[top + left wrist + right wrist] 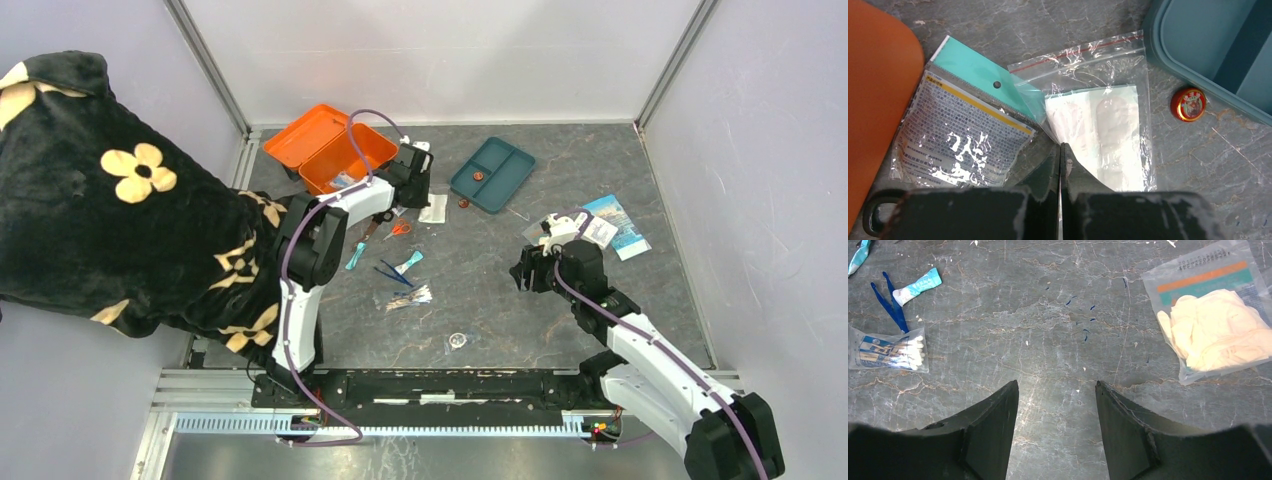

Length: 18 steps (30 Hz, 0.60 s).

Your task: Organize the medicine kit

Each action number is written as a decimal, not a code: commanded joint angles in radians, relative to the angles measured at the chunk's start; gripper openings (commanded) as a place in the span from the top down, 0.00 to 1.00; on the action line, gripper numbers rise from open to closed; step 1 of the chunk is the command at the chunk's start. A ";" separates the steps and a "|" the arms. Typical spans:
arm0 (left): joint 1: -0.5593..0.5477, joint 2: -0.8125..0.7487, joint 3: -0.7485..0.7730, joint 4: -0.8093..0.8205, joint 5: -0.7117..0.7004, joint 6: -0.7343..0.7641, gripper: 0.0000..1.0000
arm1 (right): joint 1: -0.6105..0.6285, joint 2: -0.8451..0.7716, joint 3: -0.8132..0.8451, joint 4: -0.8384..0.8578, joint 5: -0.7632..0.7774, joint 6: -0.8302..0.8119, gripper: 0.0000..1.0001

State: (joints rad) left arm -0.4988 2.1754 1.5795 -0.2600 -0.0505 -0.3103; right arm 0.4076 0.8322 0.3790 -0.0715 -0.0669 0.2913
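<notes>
So the medicine kit [335, 152] sits open, lid flipped back, right beside the left gripper [1060, 150], on its left. That gripper's fingers are pressed flat together, tips at the edge of a clear zip bag [1098, 115] with a white pad inside; can't tell if they're actually pinching it. A printed packet [963, 135] lies between bag and kit, with a little red tin [1188, 104] and teal tray [1198, 45] off to the right. The right gripper [1055, 390] is spread wide above the table [1058, 340], with a glove bag [1218, 325] ahead-right and cotton swabs [888, 352] ahead-left.
</notes>
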 commanded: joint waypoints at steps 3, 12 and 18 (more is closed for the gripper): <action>-0.002 -0.151 -0.014 -0.014 0.088 0.026 0.98 | -0.001 -0.045 -0.005 0.004 0.043 0.017 0.36; 0.002 -0.381 -0.053 -0.069 0.054 0.210 0.98 | -0.002 -0.067 -0.015 0.004 0.055 0.020 0.37; 0.030 -0.493 -0.044 -0.136 -0.020 0.332 0.98 | -0.002 -0.064 -0.016 0.007 0.041 0.019 0.38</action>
State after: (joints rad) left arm -0.4942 1.7519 1.5394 -0.3359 -0.0166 -0.1276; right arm 0.4076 0.7795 0.3687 -0.0872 -0.0322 0.3019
